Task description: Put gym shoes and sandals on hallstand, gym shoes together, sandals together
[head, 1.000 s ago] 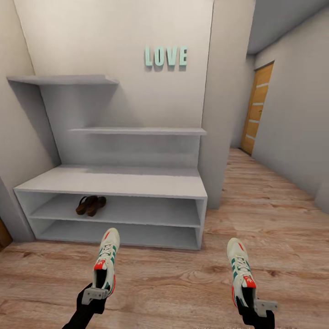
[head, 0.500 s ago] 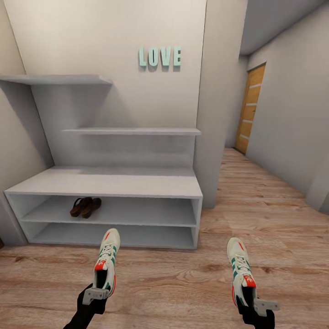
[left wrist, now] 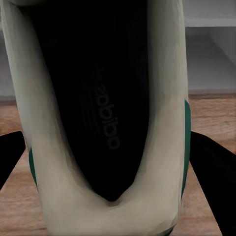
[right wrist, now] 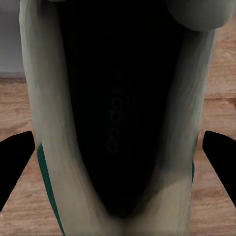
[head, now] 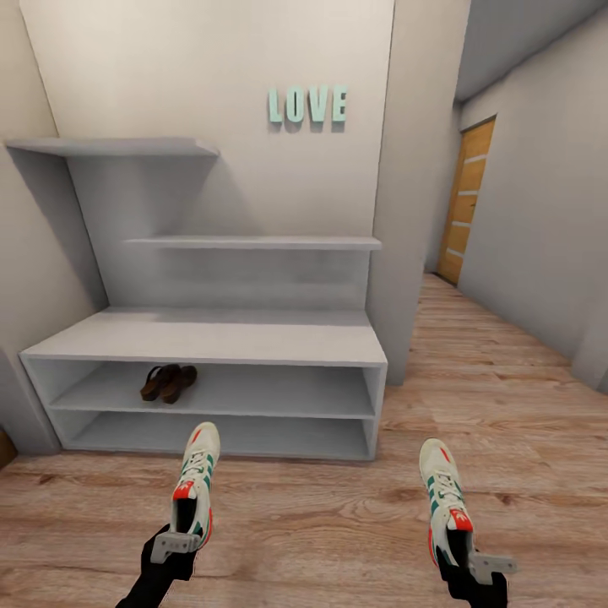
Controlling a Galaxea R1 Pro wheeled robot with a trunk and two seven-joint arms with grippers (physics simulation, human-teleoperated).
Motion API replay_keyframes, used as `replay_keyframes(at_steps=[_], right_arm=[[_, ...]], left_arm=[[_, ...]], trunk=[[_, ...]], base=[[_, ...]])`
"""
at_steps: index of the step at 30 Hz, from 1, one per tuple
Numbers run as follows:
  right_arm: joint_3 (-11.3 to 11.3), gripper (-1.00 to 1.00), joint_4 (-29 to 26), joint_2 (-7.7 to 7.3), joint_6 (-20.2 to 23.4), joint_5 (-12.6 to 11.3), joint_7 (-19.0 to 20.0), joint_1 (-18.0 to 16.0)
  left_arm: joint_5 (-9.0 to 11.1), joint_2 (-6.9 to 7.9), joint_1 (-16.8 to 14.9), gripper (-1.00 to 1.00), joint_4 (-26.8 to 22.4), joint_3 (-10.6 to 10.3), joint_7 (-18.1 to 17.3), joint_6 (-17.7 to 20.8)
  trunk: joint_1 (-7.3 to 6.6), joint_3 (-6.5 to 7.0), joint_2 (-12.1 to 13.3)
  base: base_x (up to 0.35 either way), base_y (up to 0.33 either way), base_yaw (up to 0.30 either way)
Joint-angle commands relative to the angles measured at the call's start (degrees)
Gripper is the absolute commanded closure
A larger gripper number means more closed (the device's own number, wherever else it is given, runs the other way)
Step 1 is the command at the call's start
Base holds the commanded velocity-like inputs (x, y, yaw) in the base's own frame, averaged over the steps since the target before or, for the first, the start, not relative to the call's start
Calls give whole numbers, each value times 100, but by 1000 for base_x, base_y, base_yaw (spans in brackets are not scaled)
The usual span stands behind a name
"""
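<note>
Left gripper (head: 180,540) was closed on the heel end of the left gym shoe (head: 195,481), which extended forward from it with the toe pointing at the hallstand (head: 211,342) and the sole clear of the corridor floor (head: 338,523). Right gripper (head: 473,561) was likewise closed on the heel end of the right gym shoe (head: 445,498), held at about the same height and also toe-forward; the two shoes were well apart, one on each side of the robot. From the left wrist camera, the left gym shoe (left wrist: 105,123) was seen from the heel, its dark insole facing the lens, with a black finger (left wrist: 214,167) against the green-striped side of the shoe. From the right wrist camera, the right gym shoe (right wrist: 118,123) appeared the same way, with a black finger (right wrist: 221,157) just beside its side wall. Ahead of both grippers stood the hallstand, its two open tiers facing the robot and two staggered shelves rising above its flat top. Both sandals (head: 169,382) lay side by side, touching, on the upper tier, ahead of the left gripper and slightly to its left. Ahead of the right gripper, beyond the hallstand's end panel, the floor ran on to a wooden door (head: 469,203). Teal letters (head: 306,105) reading LOVE hung on the wall above the shelves.
</note>
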Motion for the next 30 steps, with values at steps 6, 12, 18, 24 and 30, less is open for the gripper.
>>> replay_keyframes(at_steps=[6, 12, 18, 24, 30], right_arm=[[-15, 100, 24, -19, -20, -45, 48, -3], [-21, 100, 30, -63, -22, -43, 44, -4], [-20, 100, 25, -61, -16, -52, 49, -1], [-14, 100, 12, -16, -14, -58, 48, -4], [-27, 100, 6, -10, -13, -60, 46, -4]], left_arm=[[-45, -5, -5, 100, 5, 49, -43, -26], [-60, -5, -5, 100, 3, 50, -42, -32], [-77, -5, -5, 100, 3, 53, -42, -37], [-92, -16, -9, 100, -2, 55, -28, -7], [-75, 13, -95, 100, -17, 103, -8, 497]], trunk=[[-1, -6, -2], [-1, -6, -2], [-1, -6, -2], [-1, -6, -2], [-1, -6, -2]], base=[[0, 298, 0], [0, 231, 0], [0, 47, 0], [0, 8, 0], [0, 1, 0]])
